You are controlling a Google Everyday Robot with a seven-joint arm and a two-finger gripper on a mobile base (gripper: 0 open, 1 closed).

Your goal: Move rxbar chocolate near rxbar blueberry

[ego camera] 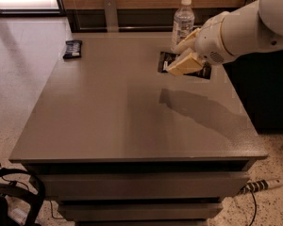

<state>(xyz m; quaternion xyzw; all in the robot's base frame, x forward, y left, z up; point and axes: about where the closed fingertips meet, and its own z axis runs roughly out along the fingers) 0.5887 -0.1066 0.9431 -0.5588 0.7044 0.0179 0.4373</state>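
My gripper (180,61), with tan fingers (185,65), is over the right part of the grey table (108,121). It is shut on the rxbar chocolate (164,61), a flat black wrapper with white lettering, and holds it above the tabletop; a shadow lies on the surface below it. The fingers cover the middle of the bar. The rxbar blueberry (72,49), a dark bar with pale bluish markings, lies flat at the table's far left corner, well away from the gripper.
A clear water bottle (183,17) with a white cap stands at the table's far edge, just behind the gripper. A wooden wall panel runs behind the table. A power strip (262,185) and cables lie on the floor at right. Black gear (9,197) sits at lower left.
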